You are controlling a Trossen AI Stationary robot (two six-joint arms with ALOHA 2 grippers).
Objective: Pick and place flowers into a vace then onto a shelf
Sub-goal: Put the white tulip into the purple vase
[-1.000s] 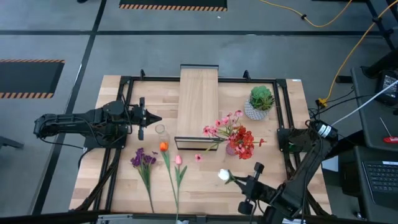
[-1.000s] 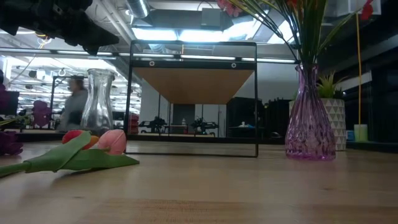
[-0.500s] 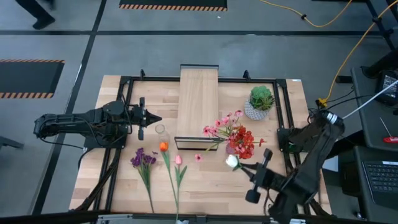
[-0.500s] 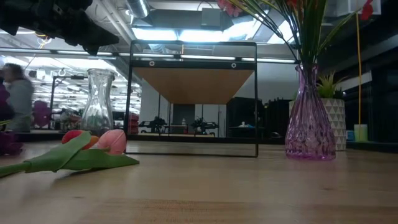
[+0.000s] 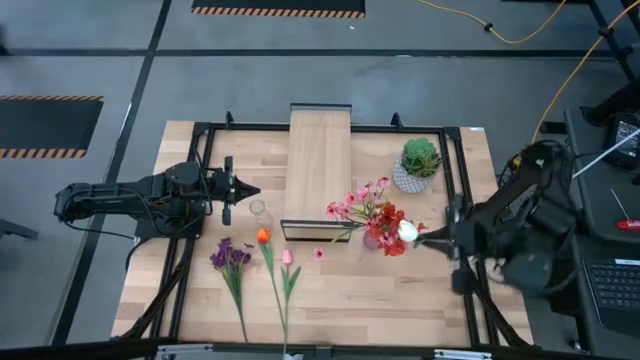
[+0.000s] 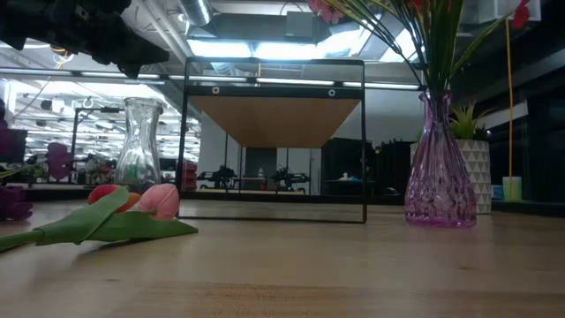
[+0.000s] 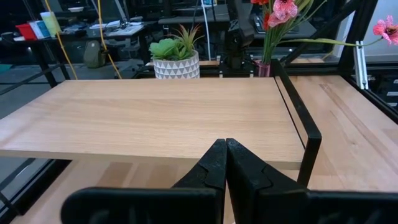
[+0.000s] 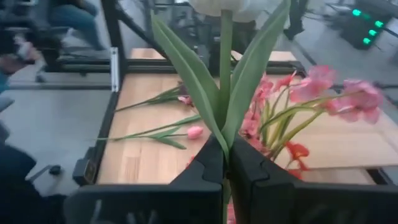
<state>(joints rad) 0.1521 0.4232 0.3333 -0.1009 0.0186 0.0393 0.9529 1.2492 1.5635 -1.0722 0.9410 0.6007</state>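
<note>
One camera looks straight down on the whole surface; another sits level at its near edge; both share the shelf.

The light-wood desk carries the shelf, which stands at its far middle and runs toward the near side. A clear glass vase stands just left of the shelf's near end. Right of that end stands a purple vase with pink and red blooms. A potted green plant sits far right. A purple flower, an orange tulip and a pink tulip lie flat near left.
</note>
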